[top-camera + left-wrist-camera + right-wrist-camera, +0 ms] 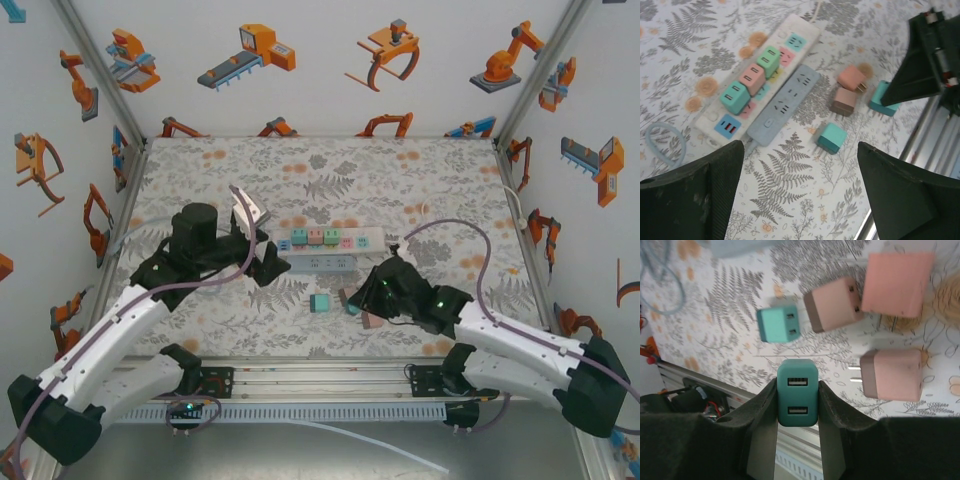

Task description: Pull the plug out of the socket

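The right gripper (797, 385) is clenched on a teal rounded plastic plug with two USB slots (797, 401), one dark finger pressed against each flank; this plug is off the strips, held clear of the fern-print table cover (730, 305) and near the metal rail (320, 382) at the table's front edge. Loose plugs lie on the cover beneath it: a small teal cube plug (777, 325); a brownish-pink plug (832, 304) just beside that; a salmon-pink block plug (896, 284); and a pink plug with a brown face (891, 374), its prongs pointing sideways. The left gripper (800, 147) is released, its black fingers (705, 195) spread wide apart; it hovers above the near end of the two strips. The long white power strip (807, 27) carries a row of seated cube plugs, teal (734, 96), pink (752, 77) and green (769, 60); from overhead there may be a fourth, but it is too small to tell. A pale grey-blue power strip (785, 105) lies just beside the white one, parallel to it.
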Robot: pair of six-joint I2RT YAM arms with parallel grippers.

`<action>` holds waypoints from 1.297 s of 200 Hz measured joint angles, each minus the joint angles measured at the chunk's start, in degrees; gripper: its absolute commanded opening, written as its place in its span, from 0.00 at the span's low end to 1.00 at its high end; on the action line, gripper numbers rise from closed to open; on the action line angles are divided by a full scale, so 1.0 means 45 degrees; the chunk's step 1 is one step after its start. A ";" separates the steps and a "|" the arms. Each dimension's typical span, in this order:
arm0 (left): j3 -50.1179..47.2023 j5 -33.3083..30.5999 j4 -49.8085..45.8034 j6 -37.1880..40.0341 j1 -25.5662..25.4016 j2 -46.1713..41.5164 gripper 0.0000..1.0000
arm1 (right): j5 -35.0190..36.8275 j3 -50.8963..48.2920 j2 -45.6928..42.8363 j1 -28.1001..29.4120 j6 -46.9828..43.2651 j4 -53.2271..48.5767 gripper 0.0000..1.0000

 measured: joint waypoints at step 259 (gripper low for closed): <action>-0.1258 0.0593 0.0272 0.1219 -0.0685 0.0165 0.97 | 0.0495 -0.0937 0.2769 0.0903 0.1875 0.2234 0.46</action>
